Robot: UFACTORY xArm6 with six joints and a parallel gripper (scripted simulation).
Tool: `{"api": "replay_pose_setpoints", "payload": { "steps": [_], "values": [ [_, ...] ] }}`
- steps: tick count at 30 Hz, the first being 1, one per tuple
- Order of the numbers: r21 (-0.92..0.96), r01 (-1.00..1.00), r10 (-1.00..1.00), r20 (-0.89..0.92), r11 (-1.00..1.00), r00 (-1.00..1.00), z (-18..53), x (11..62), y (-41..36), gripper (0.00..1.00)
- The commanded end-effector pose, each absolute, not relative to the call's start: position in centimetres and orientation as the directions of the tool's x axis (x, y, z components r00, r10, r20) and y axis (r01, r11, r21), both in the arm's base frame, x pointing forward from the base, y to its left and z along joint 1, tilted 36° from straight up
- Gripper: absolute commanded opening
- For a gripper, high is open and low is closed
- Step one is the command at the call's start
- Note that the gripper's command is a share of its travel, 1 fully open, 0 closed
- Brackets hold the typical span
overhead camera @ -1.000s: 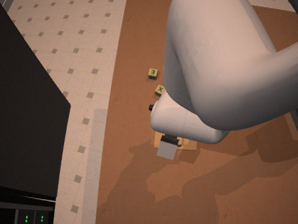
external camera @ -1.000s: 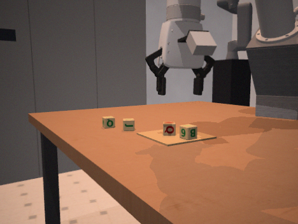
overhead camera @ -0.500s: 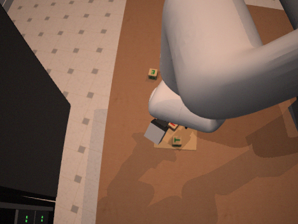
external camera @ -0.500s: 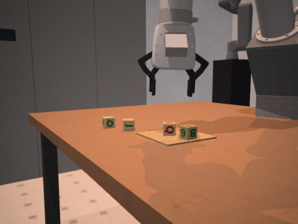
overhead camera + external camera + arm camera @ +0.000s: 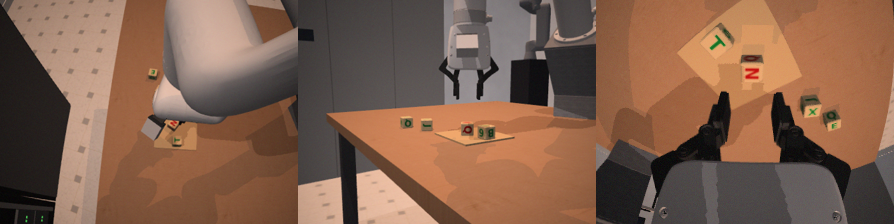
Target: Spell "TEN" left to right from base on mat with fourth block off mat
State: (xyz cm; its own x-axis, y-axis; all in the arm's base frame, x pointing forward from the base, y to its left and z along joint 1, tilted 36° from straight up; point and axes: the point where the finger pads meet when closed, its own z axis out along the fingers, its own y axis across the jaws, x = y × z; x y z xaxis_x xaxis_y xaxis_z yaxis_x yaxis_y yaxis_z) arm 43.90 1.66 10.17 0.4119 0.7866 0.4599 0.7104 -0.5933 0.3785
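Two letters, the T block (image 5: 177, 140) (image 5: 486, 133) (image 5: 717, 42) and skewed N block (image 5: 173, 124) (image 5: 467, 129) (image 5: 752, 72), sit on the mat (image 5: 191, 145) (image 5: 457, 138) (image 5: 781, 65); N probably needs straightening and shifting to make room. Beyond, off it, lie the spare X block (image 5: 426, 125) (image 5: 811, 109) and the needed E block (image 5: 153, 73) (image 5: 406, 122) (image 5: 832, 122). Half-open, empty fingers (image 5: 456, 90) hang above the surface (image 5: 134, 95) (image 5: 393, 143) (image 5: 661, 65).

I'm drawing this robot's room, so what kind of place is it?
It looks like a robot lab or workshop, I think. A big robot arm leans over a wooden table, and another robot arm stands on a black stand behind.
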Motion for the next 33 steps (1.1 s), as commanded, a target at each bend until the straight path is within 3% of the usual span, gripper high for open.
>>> {"api": "replay_pose_setpoints", "payload": {
  "steps": [1, 33],
  "values": [
    [0.366, 0.718, 0.786, 0.458, -0.592, 0.415, 10.28, 43.96, 1.62, 0.48],
    [0.366, 0.718, 0.786, 0.457, -0.592, 0.415, 10.02, 44.15, 1.68, 0.48]
  ]
}}
